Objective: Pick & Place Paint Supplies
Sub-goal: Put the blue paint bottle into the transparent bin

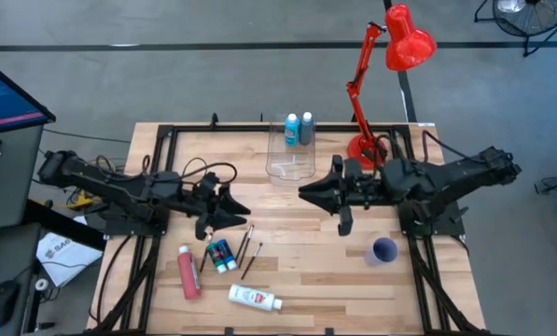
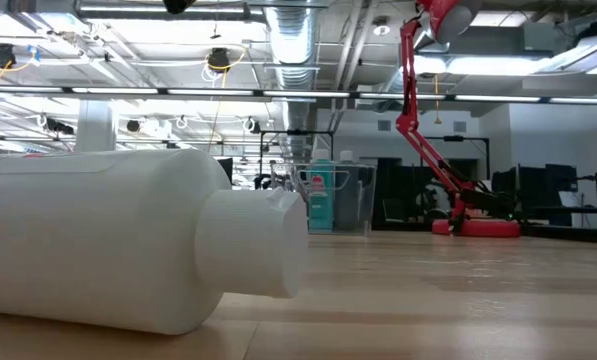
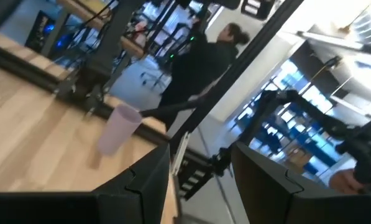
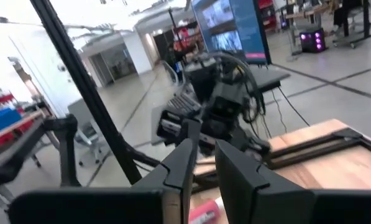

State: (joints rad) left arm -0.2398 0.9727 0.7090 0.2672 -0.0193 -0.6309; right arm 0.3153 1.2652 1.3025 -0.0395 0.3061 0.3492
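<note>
light blue and grey bottles (image 1: 299, 129) already stand in the clear box (image 1: 280, 168) at the table's far edge, so we judge that is the drop spot. nearer us lie a red tube (image 1: 189, 273), a white bottle (image 1: 254, 298), small blue-green bottles (image 1: 221, 255) and brushes (image 1: 247, 247). we cannot read the labels. left gripper (image 1: 243, 213) hovers above these, jaws slightly spread, empty; right gripper (image 1: 303, 193) hangs mid-table, jaws a little apart, empty.

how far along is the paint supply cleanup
Done: a light blue bottle and a grey bottle stand in the clear box. In hand: nothing visible. Left: red tube, white bottle, small blue-green bottles and brushes.
</note>
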